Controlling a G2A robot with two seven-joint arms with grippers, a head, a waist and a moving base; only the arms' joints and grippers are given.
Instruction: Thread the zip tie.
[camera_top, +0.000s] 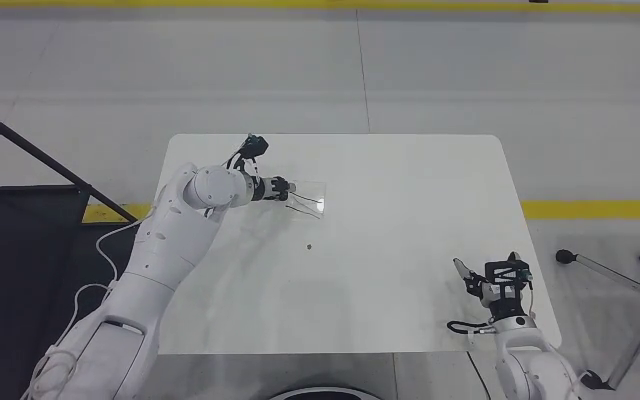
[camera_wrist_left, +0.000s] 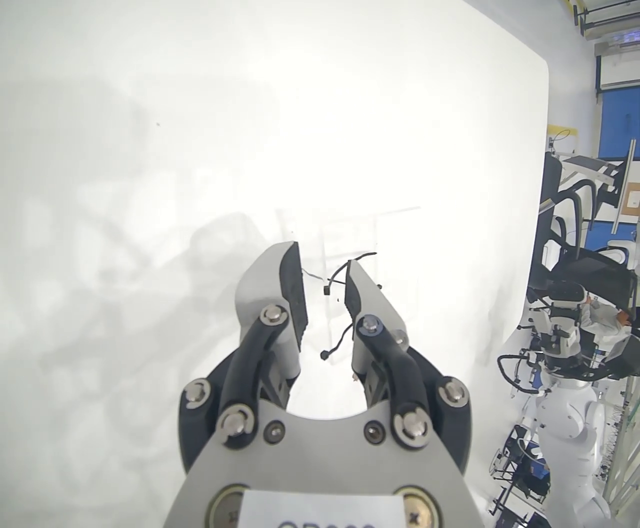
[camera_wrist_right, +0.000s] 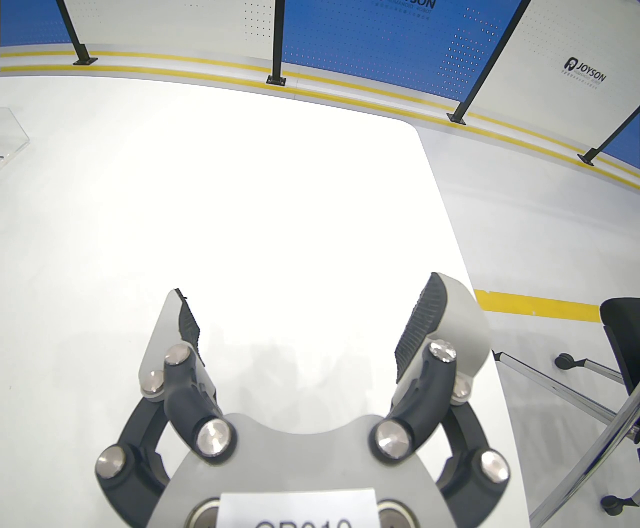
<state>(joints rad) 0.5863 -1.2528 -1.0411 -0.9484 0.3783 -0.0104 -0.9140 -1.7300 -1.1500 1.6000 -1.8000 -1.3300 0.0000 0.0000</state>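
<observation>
The zip tie (camera_wrist_left: 345, 267) is a thin black plastic strip with a small square head, curved like a hook. It lies at the centre of the left wrist frame, and part of it is hidden behind one fingertip of the left gripper (camera_wrist_left: 320, 257), so I cannot tell whether they touch. A second zip tie (camera_wrist_left: 336, 342), also black and bent, lies lower in the same frame between the two fingers. The left gripper is released, its fingers parted by a narrow gap and pinching nothing.

Both ties appear to lie within a clear tray (camera_top: 312, 186), a low box of transparent plastic in the upper left of the top view. Glare washes out its walls in the left wrist frame and leaves faint lines. In the top view the ties are too fine to make out properly.

The bench (camera_top: 420, 200) is a smooth white slab with rounded corners. A tiny dark speck (camera_top: 309, 245) sits just below the tray.

The right gripper (camera_wrist_right: 307, 287) hovers over the bench's lower right corner in the top view. It is spread wide and holds nothing. Its ribbed black rubber pads (camera_wrist_right: 425, 315) are set in pale grey shells.
</observation>
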